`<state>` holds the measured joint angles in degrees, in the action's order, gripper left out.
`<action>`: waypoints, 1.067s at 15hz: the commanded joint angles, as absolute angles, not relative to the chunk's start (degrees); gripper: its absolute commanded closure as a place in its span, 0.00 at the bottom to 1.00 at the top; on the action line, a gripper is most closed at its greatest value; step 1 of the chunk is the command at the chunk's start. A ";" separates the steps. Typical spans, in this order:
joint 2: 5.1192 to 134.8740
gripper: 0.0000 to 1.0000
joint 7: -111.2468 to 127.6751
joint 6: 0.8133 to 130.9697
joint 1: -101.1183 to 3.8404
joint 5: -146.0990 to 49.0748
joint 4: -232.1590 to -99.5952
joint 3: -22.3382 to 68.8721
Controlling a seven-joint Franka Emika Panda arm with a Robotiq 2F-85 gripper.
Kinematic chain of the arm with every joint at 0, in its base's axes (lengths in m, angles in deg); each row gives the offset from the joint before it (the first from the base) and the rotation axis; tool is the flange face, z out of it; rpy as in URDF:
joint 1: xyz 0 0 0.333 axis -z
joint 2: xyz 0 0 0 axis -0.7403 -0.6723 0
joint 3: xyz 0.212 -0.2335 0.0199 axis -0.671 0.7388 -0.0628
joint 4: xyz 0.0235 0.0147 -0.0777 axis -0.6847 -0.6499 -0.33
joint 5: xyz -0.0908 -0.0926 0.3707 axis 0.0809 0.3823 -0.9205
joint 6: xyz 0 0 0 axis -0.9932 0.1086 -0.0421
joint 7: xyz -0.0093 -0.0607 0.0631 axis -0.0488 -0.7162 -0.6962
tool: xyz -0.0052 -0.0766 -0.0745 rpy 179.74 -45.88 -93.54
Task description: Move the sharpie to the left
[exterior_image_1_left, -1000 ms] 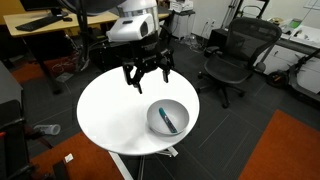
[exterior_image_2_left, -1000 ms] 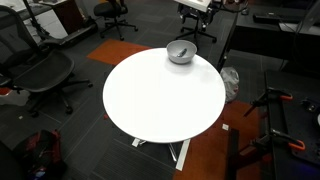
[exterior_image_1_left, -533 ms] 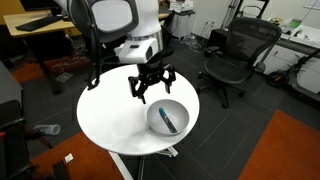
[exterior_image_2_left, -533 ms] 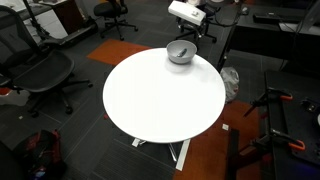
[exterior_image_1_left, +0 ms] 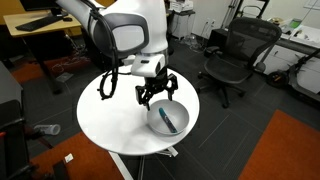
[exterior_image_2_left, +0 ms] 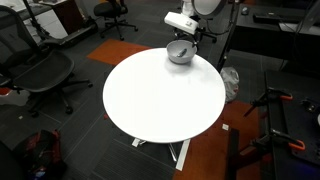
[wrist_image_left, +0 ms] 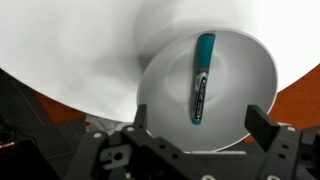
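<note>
Under the open tool (wrist_image_left: 200,122), inside the grey bowl (wrist_image_left: 255,78), lies the sharpie (wrist_image_left: 201,80); the bowl stands near the edge of the round white table (exterior_image_1_left: 110,115). The tool holds nothing, and its two fingers (wrist_image_left: 262,125) stand wide apart, one on each side of the pen in the wrist view. The pen's long axis runs almost straight up that view, with the teal end farthest from the camera, so it crosses the line between the fingers nearly at a right angle. I judge this a good alignment, because closing would press the barrel across its width. In an exterior view the tool (exterior_image_1_left: 156,93) hangs over the bowl's rim rather than its middle, so a small shift toward the pen and then a descent seem needed.
</note>
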<state>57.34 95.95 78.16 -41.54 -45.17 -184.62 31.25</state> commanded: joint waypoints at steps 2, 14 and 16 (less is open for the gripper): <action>52.84 0.00 92.61 78.25 -41.66 -48.42 -180.26 31.94; 43.86 0.00 88.52 77.28 -40.55 -51.67 -172.29 32.72; 42.74 0.00 87.60 77.05 -40.38 -52.30 -170.93 32.76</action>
<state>44.77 90.28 78.16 -40.71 -50.08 -174.21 32.55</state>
